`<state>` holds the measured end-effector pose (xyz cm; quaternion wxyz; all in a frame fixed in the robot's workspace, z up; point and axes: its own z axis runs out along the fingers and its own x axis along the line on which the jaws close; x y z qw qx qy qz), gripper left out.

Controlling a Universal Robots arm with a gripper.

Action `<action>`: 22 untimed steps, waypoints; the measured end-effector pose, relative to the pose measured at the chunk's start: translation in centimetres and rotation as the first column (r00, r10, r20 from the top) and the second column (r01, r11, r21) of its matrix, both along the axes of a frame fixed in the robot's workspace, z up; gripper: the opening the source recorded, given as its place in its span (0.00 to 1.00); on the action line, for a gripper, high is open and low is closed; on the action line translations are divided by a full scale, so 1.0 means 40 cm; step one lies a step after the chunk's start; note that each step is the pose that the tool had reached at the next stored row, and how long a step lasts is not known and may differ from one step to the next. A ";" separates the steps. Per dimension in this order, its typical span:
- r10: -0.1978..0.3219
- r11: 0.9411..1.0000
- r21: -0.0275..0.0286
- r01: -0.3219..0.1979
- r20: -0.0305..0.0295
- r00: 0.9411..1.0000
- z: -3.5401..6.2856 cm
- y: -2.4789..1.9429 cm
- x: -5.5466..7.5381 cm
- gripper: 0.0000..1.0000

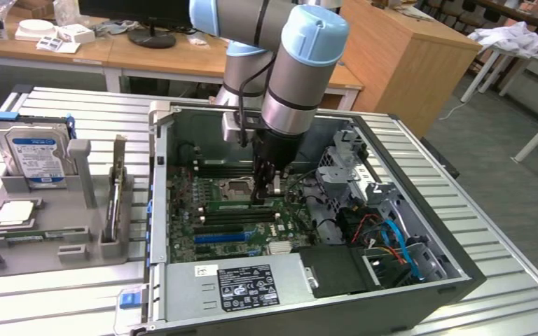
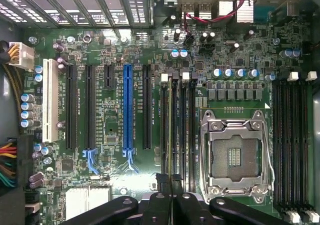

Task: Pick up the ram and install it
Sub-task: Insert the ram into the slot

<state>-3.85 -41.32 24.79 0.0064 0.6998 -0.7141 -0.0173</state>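
**Clerk:** Item one, operator: where is your tool (image 1: pixel 269 192)?

**Keeper:** Your arm (image 1: pixel 293 77) reaches down into the open case (image 1: pixel 160 175). On the exterior view's clock face, the tool hangs just past centre toward seven o'clock, low over the motherboard (image 1: pixel 204 234).

**Clerk:** State of the tool (image 2: pixel 169 185)?

**Keeper:** Your fingers (image 2: pixel 161 182) are drawn together, clamped on the top edge of the ram (image 2: pixel 170 125).

**Clerk:** Item two: where is the ram (image 1: pixel 235 205)?

**Keeper:** It is a green stick standing on edge. In the exterior view it runs from the tool toward nine o'clock. It lies in line with one of the black memory slots (image 2: pixel 186 130), between the processor socket (image 2: pixel 234 155) and the blue slot (image 2: pixel 128 110). You cannot tell whether it is pressed fully home.

**Clerk:** Item three: the socket (image 1: pixel 236 187)?

**Keeper:** It sits just beside the ram, toward twelve o'clock in the exterior view. Its metal frame is visible.

**Clerk:** Item four: what do you have outside the case?

**Keeper:** At nine o'clock in the exterior view, a grey holder (image 1: pixel 45 241) stands on the counter (image 1: pixel 54 297). A hard drive (image 1: pixel 36 150) stands upright in it, well apart from your tool.

**Clerk:** Item five: the power supply (image 1: pixel 241 283)?

**Keeper:** It is at six o'clock in the exterior view, inside the case, with its label facing up.
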 end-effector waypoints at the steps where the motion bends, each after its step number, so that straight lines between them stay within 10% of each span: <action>1: 0.000 1.000 0.000 0.000 0.000 1.000 0.000 0.000 0.000 0.12; 22: 0.000 1.000 0.000 0.000 0.000 1.000 -0.007 -0.004 0.000 0.12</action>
